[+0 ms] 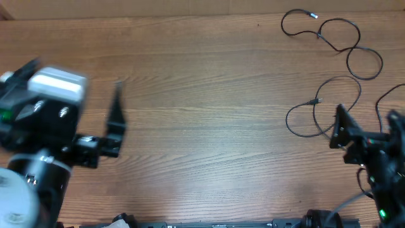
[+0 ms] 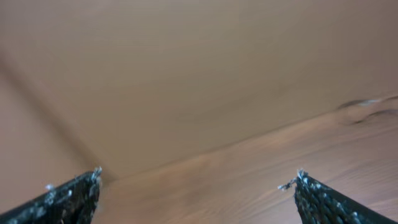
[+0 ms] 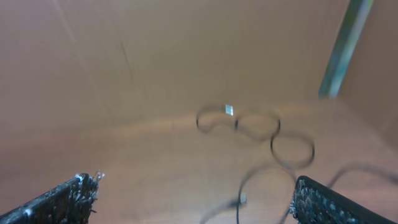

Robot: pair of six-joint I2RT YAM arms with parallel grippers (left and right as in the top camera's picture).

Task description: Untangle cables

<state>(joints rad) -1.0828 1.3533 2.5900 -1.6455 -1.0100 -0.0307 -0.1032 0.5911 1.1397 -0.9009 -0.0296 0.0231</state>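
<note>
while thin black looped cables sprawl on the brown wooden desk, left hand and right hand gape wide, empty.

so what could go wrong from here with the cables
The looped cables lie flat and thin on the table; the open right gripper may close on wood and miss. Pulling one strand could tighten the crossings. The open left gripper is far away, so nothing pins the cables; they may just drag.

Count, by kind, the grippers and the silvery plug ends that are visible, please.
Grippers: 2, the left gripper and the right gripper, both with jaws open.
Silvery plug ends: 2.
Total: 4.
</note>
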